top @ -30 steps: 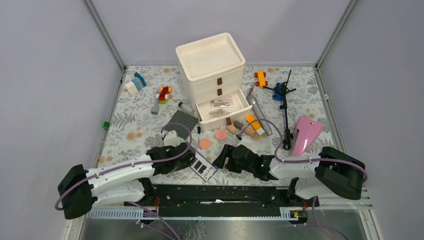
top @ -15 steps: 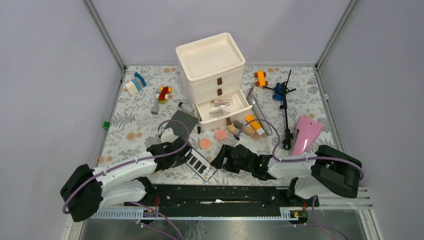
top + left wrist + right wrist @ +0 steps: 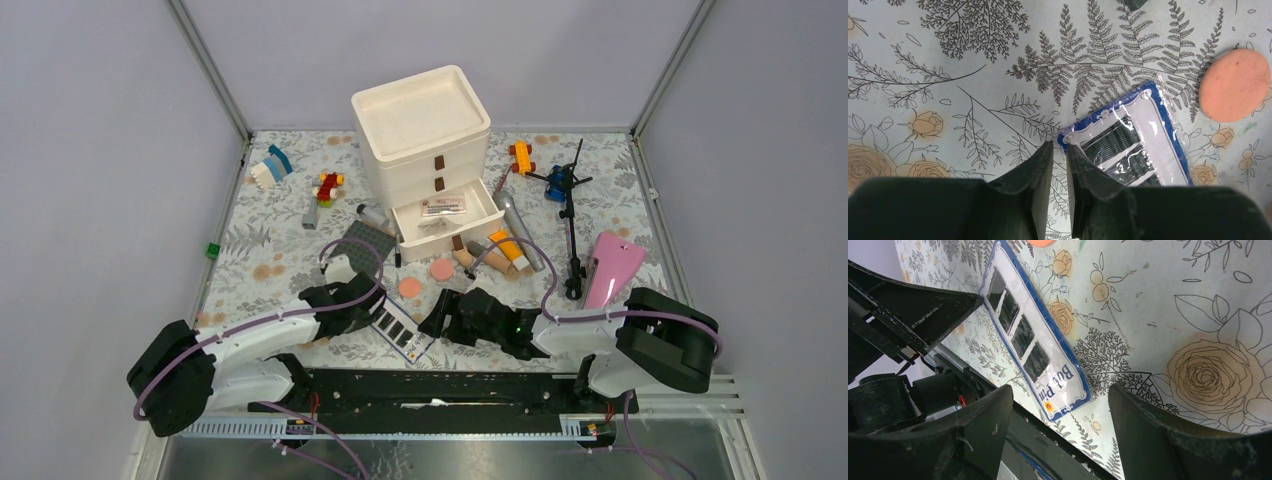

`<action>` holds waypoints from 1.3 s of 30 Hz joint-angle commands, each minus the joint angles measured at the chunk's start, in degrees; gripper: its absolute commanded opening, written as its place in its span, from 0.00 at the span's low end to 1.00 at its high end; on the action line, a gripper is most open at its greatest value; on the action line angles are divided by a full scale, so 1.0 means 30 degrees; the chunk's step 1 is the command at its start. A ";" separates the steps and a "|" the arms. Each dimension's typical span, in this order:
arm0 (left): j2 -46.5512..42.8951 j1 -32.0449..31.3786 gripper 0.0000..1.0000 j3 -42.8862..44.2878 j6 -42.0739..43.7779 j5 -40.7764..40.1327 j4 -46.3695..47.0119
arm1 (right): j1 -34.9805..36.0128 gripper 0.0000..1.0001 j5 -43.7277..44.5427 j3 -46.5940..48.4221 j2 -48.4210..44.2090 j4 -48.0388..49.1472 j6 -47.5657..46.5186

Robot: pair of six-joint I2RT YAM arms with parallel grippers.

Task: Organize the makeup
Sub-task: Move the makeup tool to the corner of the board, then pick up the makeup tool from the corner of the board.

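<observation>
- Left gripper [image 3: 1058, 150]: fingers almost together at the hairpin card's [image 3: 1135, 150] corner; a pinch cannot be confirmed.
- Right gripper [image 3: 1055, 395]: fingers spread above the card's other end.
- Card flat near a salmon disc [image 3: 1234, 85]; best to seat the corner deep before lifting toward the open drawer [image 3: 450, 241].

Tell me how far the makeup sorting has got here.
Done: the bottom drawer is open with a packet inside. In hand: the left gripper, jaws nearly together, sits at the pin card's corner; the right gripper hangs open near it. Left: discs and tubes lie on the table.
</observation>
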 commanded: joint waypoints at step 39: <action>0.0717 0.0220 0.04 -0.0671 0.0843 -0.0004 0.1226 | -0.0041 0.53 -0.1858 -0.1251 0.3896 0.4786 0.1735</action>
